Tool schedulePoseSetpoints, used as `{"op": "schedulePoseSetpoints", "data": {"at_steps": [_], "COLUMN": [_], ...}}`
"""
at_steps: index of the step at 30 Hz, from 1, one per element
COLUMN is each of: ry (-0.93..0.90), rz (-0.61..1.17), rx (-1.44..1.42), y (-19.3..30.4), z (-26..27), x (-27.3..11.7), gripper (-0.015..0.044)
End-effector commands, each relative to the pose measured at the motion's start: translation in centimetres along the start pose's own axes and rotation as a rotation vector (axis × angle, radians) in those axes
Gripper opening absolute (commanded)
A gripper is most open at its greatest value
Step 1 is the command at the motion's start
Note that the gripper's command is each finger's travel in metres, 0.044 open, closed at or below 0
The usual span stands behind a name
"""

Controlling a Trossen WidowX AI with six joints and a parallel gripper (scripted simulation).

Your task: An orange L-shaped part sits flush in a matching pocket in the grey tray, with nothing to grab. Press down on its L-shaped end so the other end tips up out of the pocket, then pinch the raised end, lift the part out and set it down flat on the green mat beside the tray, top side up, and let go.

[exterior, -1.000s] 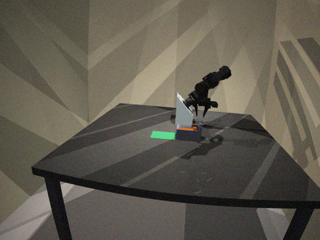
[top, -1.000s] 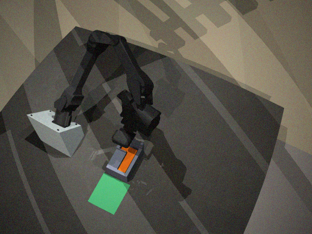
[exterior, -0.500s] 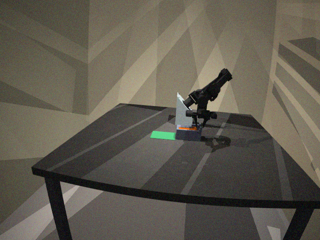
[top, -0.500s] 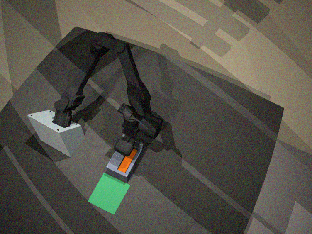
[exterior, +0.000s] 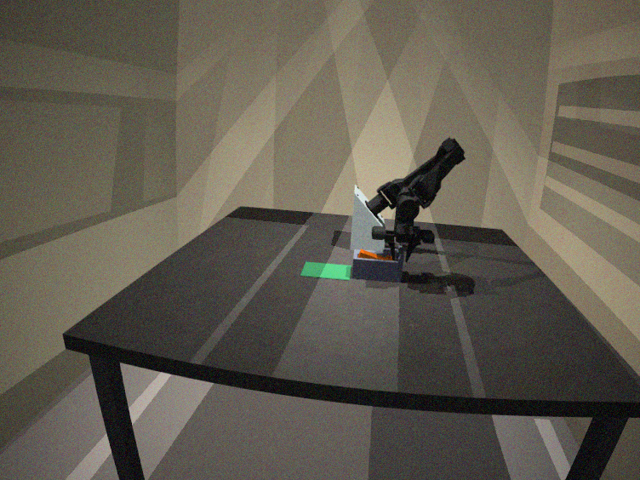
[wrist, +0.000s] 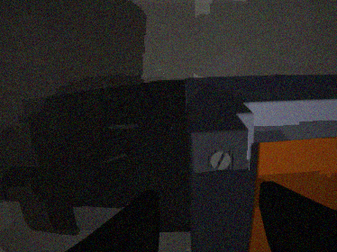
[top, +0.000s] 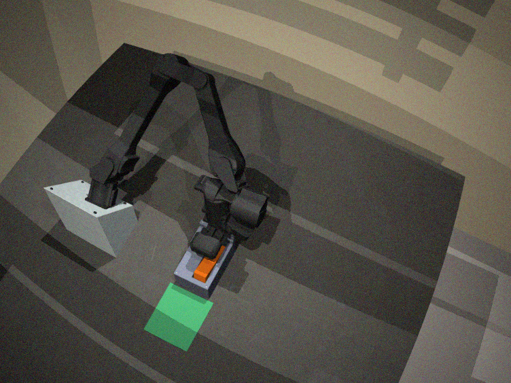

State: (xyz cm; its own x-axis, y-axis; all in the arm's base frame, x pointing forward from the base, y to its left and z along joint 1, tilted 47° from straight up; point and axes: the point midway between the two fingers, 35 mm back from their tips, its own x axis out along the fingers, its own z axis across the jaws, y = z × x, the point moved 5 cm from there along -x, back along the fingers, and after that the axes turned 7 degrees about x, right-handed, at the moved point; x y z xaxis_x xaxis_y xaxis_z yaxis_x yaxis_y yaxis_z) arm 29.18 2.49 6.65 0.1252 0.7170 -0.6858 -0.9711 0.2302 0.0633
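At the tray's 12 o'clock end, the gripper (top: 207, 243) presses its part-open, empty fingers onto the orange part (top: 205, 267), whose 6 o'clock end tips up out of the grey tray (top: 185, 272). Best to keep pressure vertical and steady before regrasping toward the green mat (top: 179, 316).

Black parallel-jaw gripper (top: 211, 243) down over far end of grey rectangular tray (top: 183, 271), fingers part-spread with nothing between them. Orange L-shaped part (top: 206, 266) in tray, near end tipped up. Flat green square mat (top: 179, 316) touching tray's near edge. Pale wedge-shaped arm base (top: 88, 214) well left.
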Motion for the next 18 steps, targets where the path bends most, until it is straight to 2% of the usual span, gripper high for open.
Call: {"op": "schedulePoseSetpoints", "data": {"at_steps": [1,18], "ry": [0.006,0.004], "rz": [0.012,0.012], "rx": [0.015,0.015], "y": [0.3,0.4], "z": [-0.3,-0.3], "x": [0.9,1.9], "gripper": [0.0180,0.0180]}}
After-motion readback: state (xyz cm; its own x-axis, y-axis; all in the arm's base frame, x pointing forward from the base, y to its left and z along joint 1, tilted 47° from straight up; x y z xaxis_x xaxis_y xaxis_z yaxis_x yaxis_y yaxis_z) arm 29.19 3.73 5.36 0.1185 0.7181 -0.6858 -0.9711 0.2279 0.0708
